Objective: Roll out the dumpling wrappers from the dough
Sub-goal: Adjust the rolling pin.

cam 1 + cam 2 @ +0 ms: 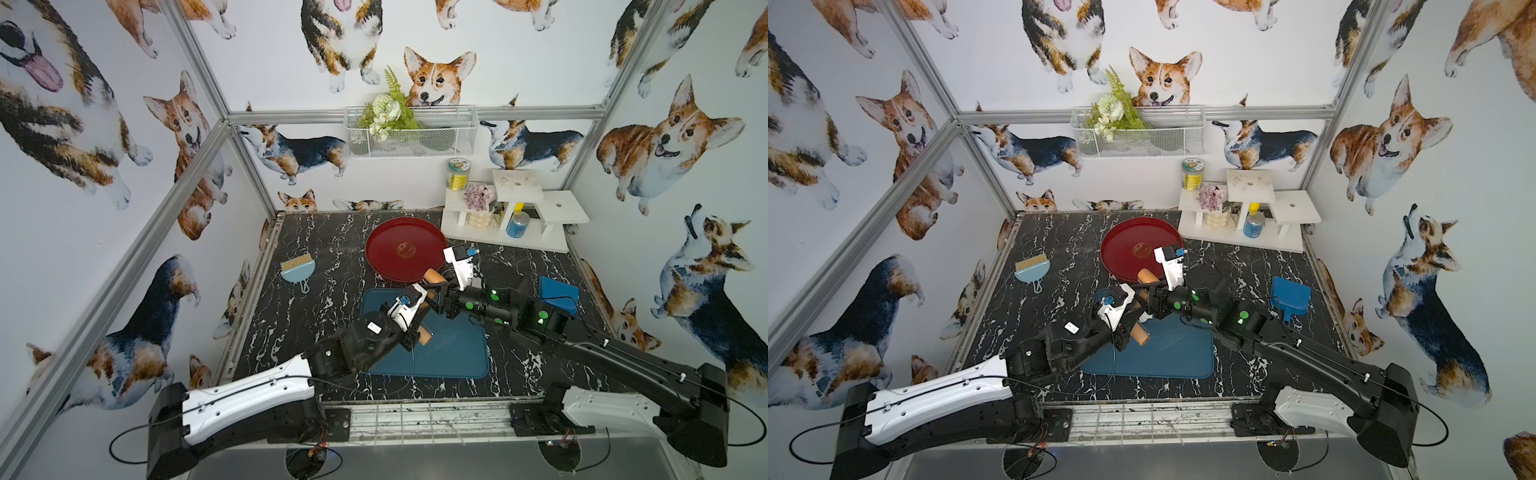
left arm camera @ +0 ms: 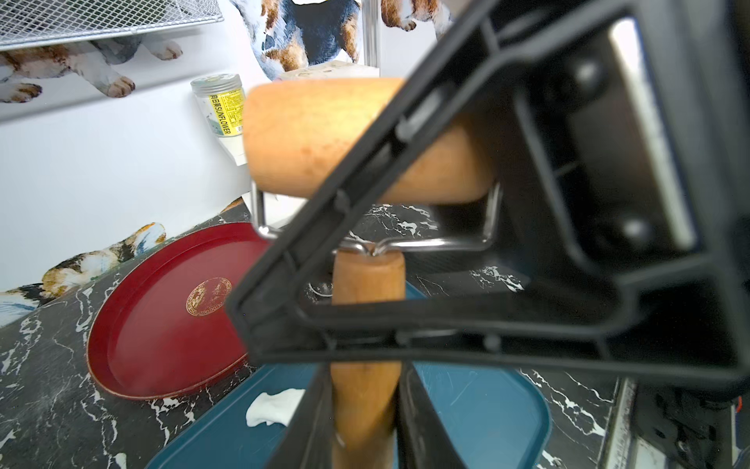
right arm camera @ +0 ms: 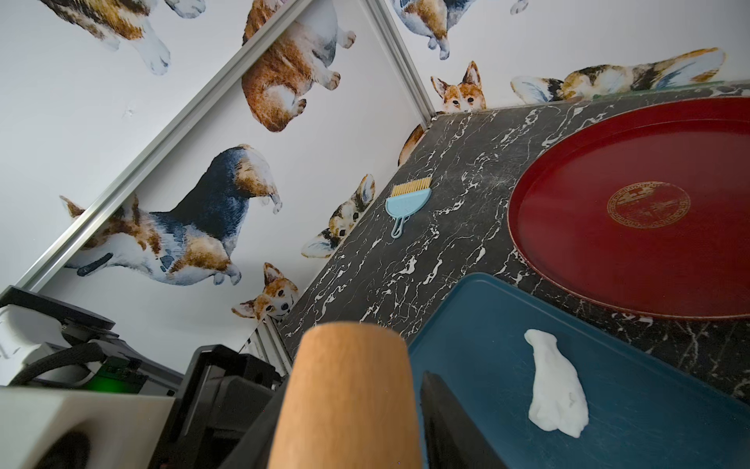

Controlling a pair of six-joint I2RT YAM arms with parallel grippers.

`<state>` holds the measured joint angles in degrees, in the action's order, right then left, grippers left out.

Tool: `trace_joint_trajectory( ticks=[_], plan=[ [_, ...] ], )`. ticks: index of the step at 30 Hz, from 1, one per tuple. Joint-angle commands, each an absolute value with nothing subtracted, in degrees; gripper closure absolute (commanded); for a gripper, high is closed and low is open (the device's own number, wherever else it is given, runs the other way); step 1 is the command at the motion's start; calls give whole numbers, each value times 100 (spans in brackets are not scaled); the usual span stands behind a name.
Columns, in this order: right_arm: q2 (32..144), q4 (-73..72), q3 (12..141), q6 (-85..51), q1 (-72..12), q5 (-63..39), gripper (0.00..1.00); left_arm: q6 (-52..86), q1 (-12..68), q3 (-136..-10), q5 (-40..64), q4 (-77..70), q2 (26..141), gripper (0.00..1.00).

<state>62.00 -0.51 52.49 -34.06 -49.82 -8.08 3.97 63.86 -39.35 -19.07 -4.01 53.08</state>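
Wooden pastry roller (image 1: 1145,277), T-form: barrel (image 2: 308,134) carried on a wire yoke (image 2: 442,243), handle (image 2: 367,292) at a right angle to it. Tool is raised above the far part of the blue tray (image 1: 457,357).

Left gripper (image 2: 363,418): both fingers pressed against the handle, clamped on it.
Right gripper (image 3: 353,422): fingers stand either side of the barrel, close in; cannot tell whether they press the wood. The barrel's free end points toward the far-left corner of the marbled black table (image 1: 316,249).

Dough (image 3: 556,385): one elongated, irregular white lump lying flat in the blue tray, near its far edge on the side toward the red plate (image 1: 386,266). In both wrist views it is apart from the barrel and from the fingers.

Red plate: round, just beyond the tray, gold emblem (image 1: 405,249) at its centre.
White wire basket (image 1: 436,141) on the back wall: artificial flowers (image 1: 386,110) with fern.
White stepped shelf (image 1: 561,208), far-right corner: yellow-labelled jar (image 1: 458,174) on a step, blue can (image 1: 517,224) beneath a step.
Light-blue hand brush (image 1: 297,268): on the table's left, well apart from the tray.

Left arm (image 1: 249,395): reaches from the near-left base up and rightward, wrist over the tray's left part.
Right arm (image 1: 602,353): reaches from the near-right base leftward past the tray's far-right corner, gripper at the roller beside the plate's near rim.
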Motion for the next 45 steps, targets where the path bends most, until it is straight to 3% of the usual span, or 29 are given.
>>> trace_joint_trajectory(
  ticks=[1, 5, 9, 11, 12, 13, 16, 28, 32, 39, 45],
  plan=[
    [6161, 24, 5282, -3384, -4961, -713, 60, 235, 6407, -3990, -1878, -670, 5303, 100],
    [6123, 44, 5243, -3384, -4924, -734, 76, 137, 6432, -4025, -1804, -594, 5310, 100],
    [6042, -78, 5108, -3442, -4887, -737, 99, 113, 6434, -4053, -1802, -583, 5326, 100],
    [5967, -234, 4961, -3501, -4854, -745, 100, 142, 6434, -4032, -1802, -634, 5322, 97],
    [5914, -322, 4860, -3536, -4828, -750, 100, 154, 6434, -4015, -1787, -671, 5317, 86],
    [5858, -448, 4746, -3579, -4797, -755, 100, 188, 6434, -3987, -1771, -713, 5303, 65],
    [5649, -721, 4381, -3700, -4625, -687, 100, 275, 6432, -3900, -1813, -785, 5222, 37],
    [4641, -2096, 2802, -3269, -4192, -120, 100, 1173, 6228, -3541, -2505, -37, 4566, 0],
    [4565, -2636, 2543, -3129, -4192, 66, 100, 1772, 5592, -3583, -2250, 414, 4687, 0],
    [5242, -2783, 2923, -2186, -4192, -70, 100, 2499, 3867, -3447, -878, 664, 4975, 0],
    [6140, -2574, 3510, -1289, -3933, -707, 100, 2631, 3234, -3401, -567, 909, 5078, 0]
  ],
)
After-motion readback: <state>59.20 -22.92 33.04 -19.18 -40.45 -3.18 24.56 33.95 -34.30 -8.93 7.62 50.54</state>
